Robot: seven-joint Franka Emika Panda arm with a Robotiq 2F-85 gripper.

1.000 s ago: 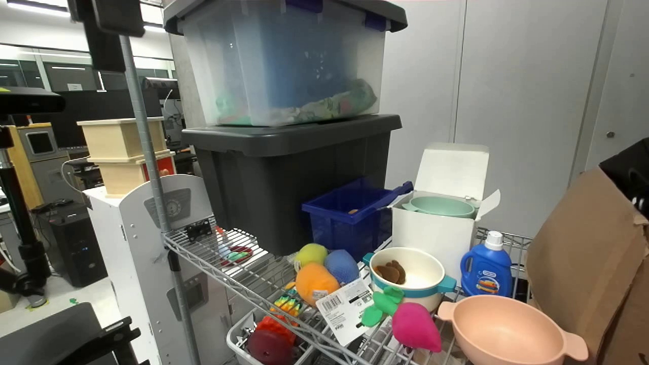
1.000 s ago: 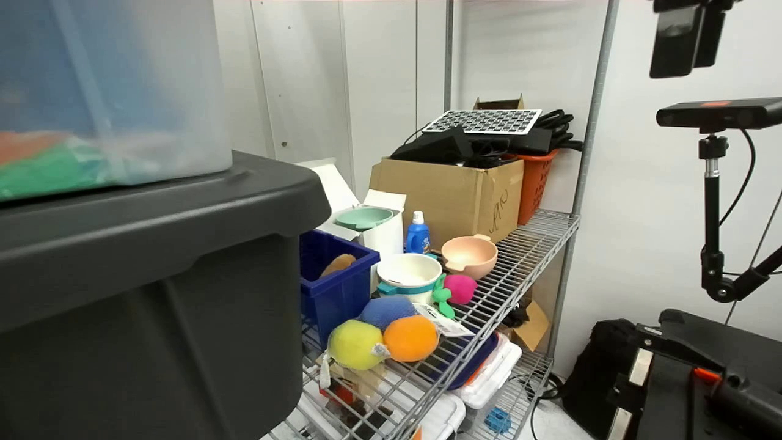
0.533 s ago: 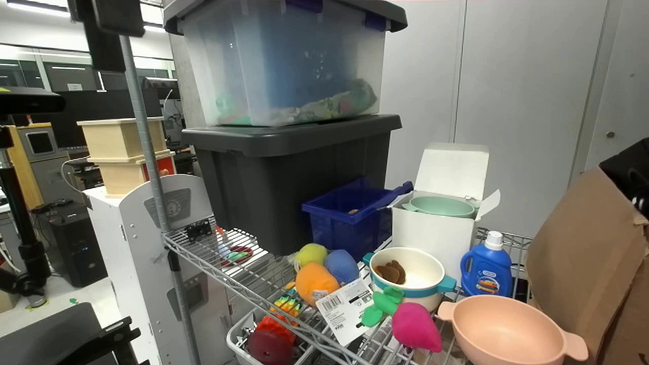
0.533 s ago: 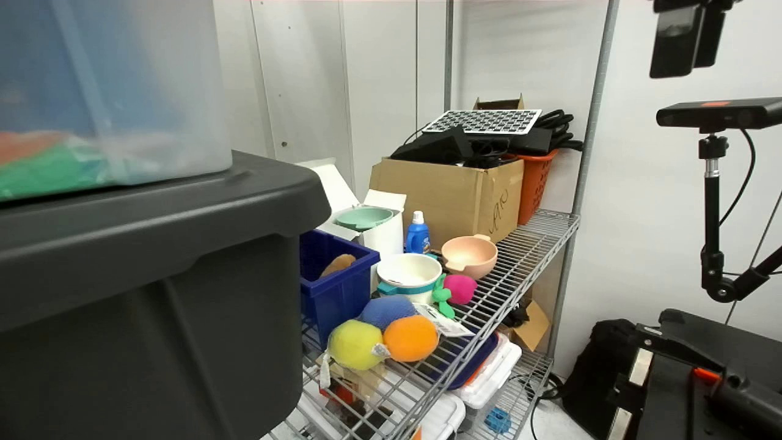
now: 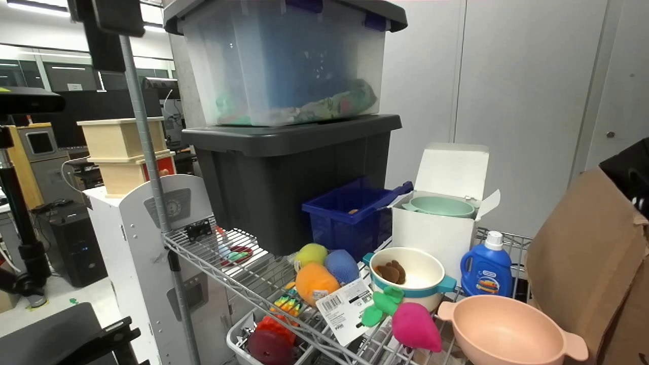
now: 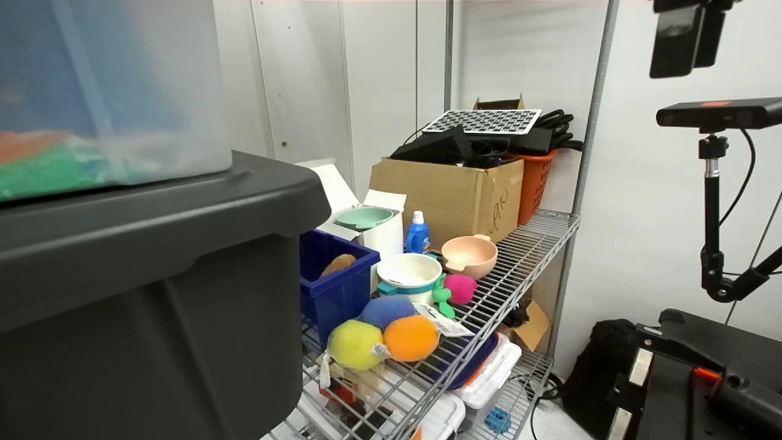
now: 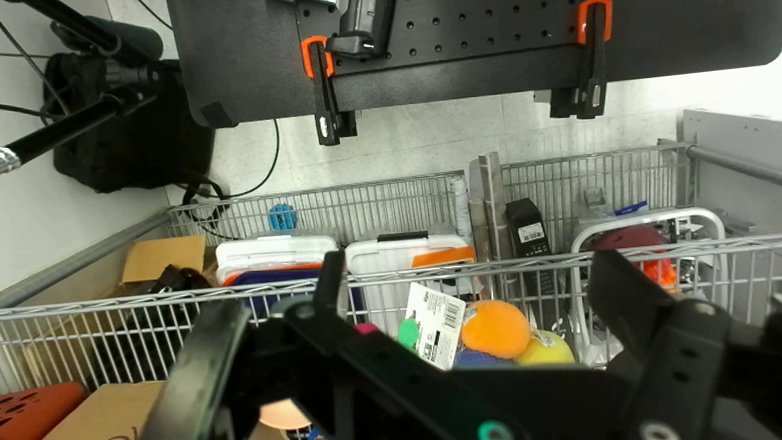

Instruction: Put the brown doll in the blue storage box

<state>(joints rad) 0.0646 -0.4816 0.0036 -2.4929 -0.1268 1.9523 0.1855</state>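
The brown doll [image 6: 337, 265] is a tan, rounded plush shape lying inside the blue storage box [image 6: 345, 297]. Its lower part is hidden by the box wall. In an exterior view only a small tan bit of the doll [image 5: 353, 211] shows inside the deep-blue box [image 5: 334, 228]. In the wrist view my gripper [image 7: 470, 275] is open, its black fingers wide apart with nothing between them. It hangs high, away from the box, with dark fingers at the top edge of both exterior views [image 6: 684, 46] [image 5: 109, 40]. The doll and box are not visible in the wrist view.
The dark grey tote [image 5: 284, 187] stands beside the box. A white pot [image 5: 416, 268] holding a brown item, a white carton [image 5: 431, 238], a blue bottle [image 5: 487, 268], a pink bowl [image 5: 512, 329], coloured balls [image 5: 317, 284] and a cardboard box [image 6: 427, 189] share the wire shelf.
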